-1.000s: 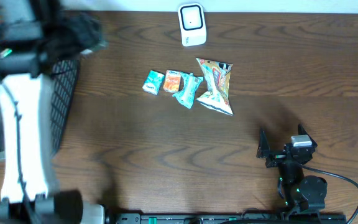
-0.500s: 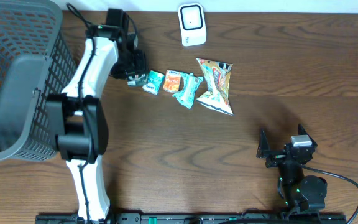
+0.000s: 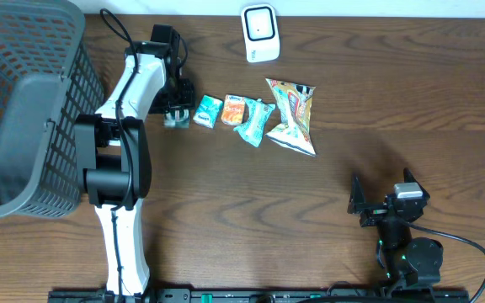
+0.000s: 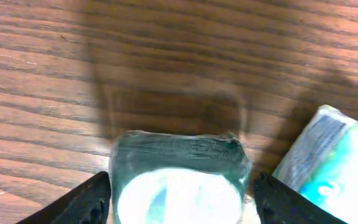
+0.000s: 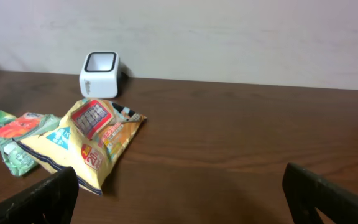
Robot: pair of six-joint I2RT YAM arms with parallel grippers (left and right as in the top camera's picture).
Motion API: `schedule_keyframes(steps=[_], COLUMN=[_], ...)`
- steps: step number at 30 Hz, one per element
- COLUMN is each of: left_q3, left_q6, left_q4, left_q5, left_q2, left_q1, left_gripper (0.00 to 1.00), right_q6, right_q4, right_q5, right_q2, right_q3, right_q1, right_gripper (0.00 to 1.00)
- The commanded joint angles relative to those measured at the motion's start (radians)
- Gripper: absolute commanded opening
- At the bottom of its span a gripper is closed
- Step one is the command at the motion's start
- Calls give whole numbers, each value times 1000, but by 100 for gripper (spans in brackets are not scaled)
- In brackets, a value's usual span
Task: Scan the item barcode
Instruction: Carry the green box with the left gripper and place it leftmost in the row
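Note:
A small dark-green packet (image 4: 178, 155) lies on the wood between the fingers of my left gripper (image 4: 179, 202). The jaws stand open, with only thin gaps to the packet's sides. Overhead, that gripper (image 3: 176, 108) is just left of a teal packet (image 3: 207, 110), whose edge (image 4: 331, 162) also shows in the left wrist view. The white scanner (image 3: 260, 32) stands at the table's far edge. My right gripper (image 3: 383, 204) rests open and empty near the front right, facing the far edge to the right of the scanner (image 5: 99, 73).
An orange packet (image 3: 234, 109), a green packet (image 3: 258, 123) and a yellow snack bag (image 3: 291, 116) lie in a row right of the teal one. A grey mesh basket (image 3: 23, 101) fills the left end of the table.
My left arm swung from over the basket to the table and came down beside the teal packet. Its jaws have widened around the dark-green packet. The right arm has not moved.

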Motion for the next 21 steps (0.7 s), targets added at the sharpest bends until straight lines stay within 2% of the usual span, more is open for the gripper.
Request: schedule_keyframes(steps=[1, 4, 9, 11, 12, 13, 18, 21], left_q3=[8, 9, 14, 14, 14, 14, 14, 14], left_q6=[9, 10, 10, 10, 11, 14, 18, 40], left_q4=[-4, -7, -11, -33, -42, -46, -61, -66], left_q5=[17, 15, -10, -67, -82, -82, -82, -81], left_q2=[2, -39, -179, -245, -271, -288, -374, -383], left_q1=[0, 3, 45, 74, 89, 100, 180, 213], left_gripper=[73, 77, 76, 67, 57, 53, 43, 42], right_q6=[-7, -7, -6, -7, -6, -7, -7, -7], right_q4=[-5, -5, -5, -5, -5, -5, -5, -5], right_q5=[5, 5, 5, 5, 5, 5, 5, 5], right_q2=[-6, -6, -6, -6, -6, -6, -6, -6], right_q3=[-1, -2, -1, -2, -2, -1, -2, -2], right_q1=[6, 6, 6, 6, 6, 6, 6, 6], right_gripper=[99, 99, 99, 99, 99, 99, 99, 99])
